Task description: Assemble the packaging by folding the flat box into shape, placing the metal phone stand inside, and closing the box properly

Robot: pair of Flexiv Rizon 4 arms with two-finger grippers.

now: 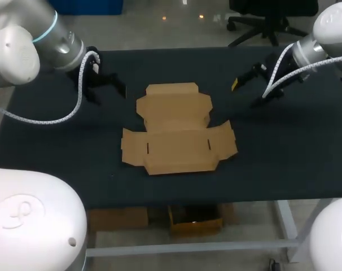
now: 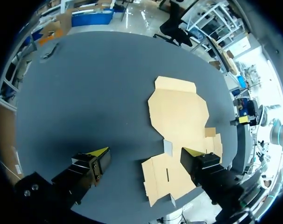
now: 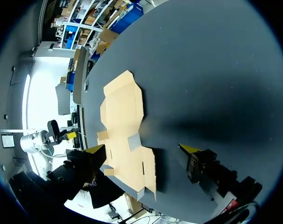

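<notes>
- Cardboard box blank [image 1: 176, 130], plain brown and matt, lies unfolded and flat at the middle of the bench [image 1: 284, 158], between the two hands and touching neither.
- Its outline is die-cut. A narrower panel with rounded shoulders and a short tongue points to the far edge, and a wider panel with angled side flaps sits nearer the robot.
- Two short slits are cut into the wide panel, one near each end.
- From the left wrist the blank [image 2: 179, 112] shows a small tab at its waist that looks lifted off the flat sheet. The right wrist shows the same sheet [image 3: 123, 112] with a similar raised tab.
- Bench top is a dark, dull, even cover, seen from both wrists [image 2: 85, 93] [image 3: 202, 70].
- Left hand [image 1: 106, 90] hangs over the far left of the bench, well apart from the blank. Its black fingers with yellow wedge tips stand wide apart, holding nothing [image 2: 146, 151].
- Right hand [image 1: 253, 93] hangs over the far right, likewise clear of the blank. Its fingers are spread wide and hold nothing [image 3: 142, 149].
- White ribbed hose [image 1: 75, 110] loops from the left arm's glossy white shell.
</notes>
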